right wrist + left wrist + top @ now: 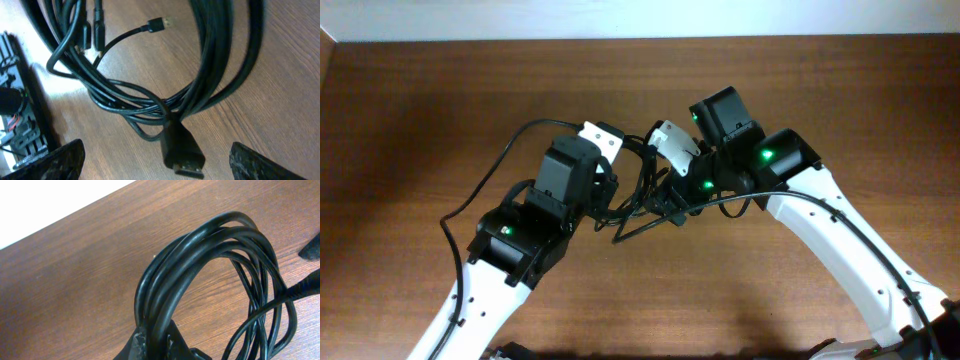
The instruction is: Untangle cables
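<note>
The cables (638, 195) are a tangled bundle of thin black cords between the two grippers at the table's middle. My left gripper (156, 342) is shut on several strands of the coil (200, 265), which loops up and away from the jaws. My right gripper (155, 160) is open, its fingertips wide apart on either side of a large black plug (182, 152) that hangs between them without touching. A small USB plug (159, 23) and two more plugs (92, 30) lie further off. In the overhead view the right gripper (672, 195) sits at the bundle's right side.
The brown wooden table (420, 120) stretches all round. A thicker black cable (485, 185) runs from the left arm out to the left. The white arms (840, 250) reach in from the bottom edge. A white wall (640, 18) borders the far edge.
</note>
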Motion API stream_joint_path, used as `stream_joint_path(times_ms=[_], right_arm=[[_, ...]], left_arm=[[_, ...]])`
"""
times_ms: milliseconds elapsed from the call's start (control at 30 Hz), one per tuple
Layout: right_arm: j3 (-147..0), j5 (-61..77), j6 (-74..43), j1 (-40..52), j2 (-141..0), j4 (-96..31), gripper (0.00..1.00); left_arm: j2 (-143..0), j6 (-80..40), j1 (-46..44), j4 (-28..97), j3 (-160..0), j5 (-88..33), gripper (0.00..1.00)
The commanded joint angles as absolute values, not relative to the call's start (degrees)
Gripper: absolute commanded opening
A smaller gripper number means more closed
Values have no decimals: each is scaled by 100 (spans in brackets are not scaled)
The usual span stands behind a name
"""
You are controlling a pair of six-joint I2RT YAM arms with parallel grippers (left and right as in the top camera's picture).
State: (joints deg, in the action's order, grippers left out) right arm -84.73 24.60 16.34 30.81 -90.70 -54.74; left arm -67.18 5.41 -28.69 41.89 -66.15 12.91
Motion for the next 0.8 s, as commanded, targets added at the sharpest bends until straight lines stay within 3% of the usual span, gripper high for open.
stream_joint_path(times_ms=[0, 100, 167, 233, 300, 333, 433, 467, 500, 533, 667, 767], right_arm=[[-8475, 2329, 1103, 3092, -9039, -5070, 89], [-8475, 2327, 1105, 3089, -9078, -5052, 79], [-8475, 2327, 1105, 3089, -9146, -4888, 63], [-8475, 2329, 1103, 3089, -9201, -4711, 24], [-8475, 2329, 1103, 3089, -9216, -4716, 9], [-8475, 2329, 1103, 3089, -9216, -4729, 4], [-8475, 2272, 1100, 3065, -9216, -4821, 4], [-8475, 1706, 908, 3026, -9214, -5013, 4], [-8475, 978, 652, 2967, -9214, -5236, 4], [-8477, 384, 445, 2867, -9209, -5439, 4], [-8486, -27, 54, 2394, -8932, -5610, 4], [-8558, 561, 54, 2403, -8436, -5605, 4]], left_arm=[[-6683, 563, -2842, 4088, -6720, 1280, 0], [-6650, 388, -2842, 3927, -6788, 985, 0], [-6622, 390, -2842, 3990, -6810, 819, 0], [-6617, 390, -2842, 3999, -6810, 768, 0], [-6617, 390, -2842, 4003, -6810, 768, 0], [-6617, 390, -2845, 4014, -6810, 770, 0], [-6617, 397, -2842, 4119, -6810, 784, 1], [-6617, 397, -2842, 4202, -6810, 958, 61], [-6617, 395, -2842, 4261, -6810, 1201, 92], [-6617, 392, -2842, 4305, -6810, 1509, 99], [-6619, 392, -2842, 4536, -6810, 1890, 99], [-6626, 346, -2842, 4619, -6807, 1481, 99]])
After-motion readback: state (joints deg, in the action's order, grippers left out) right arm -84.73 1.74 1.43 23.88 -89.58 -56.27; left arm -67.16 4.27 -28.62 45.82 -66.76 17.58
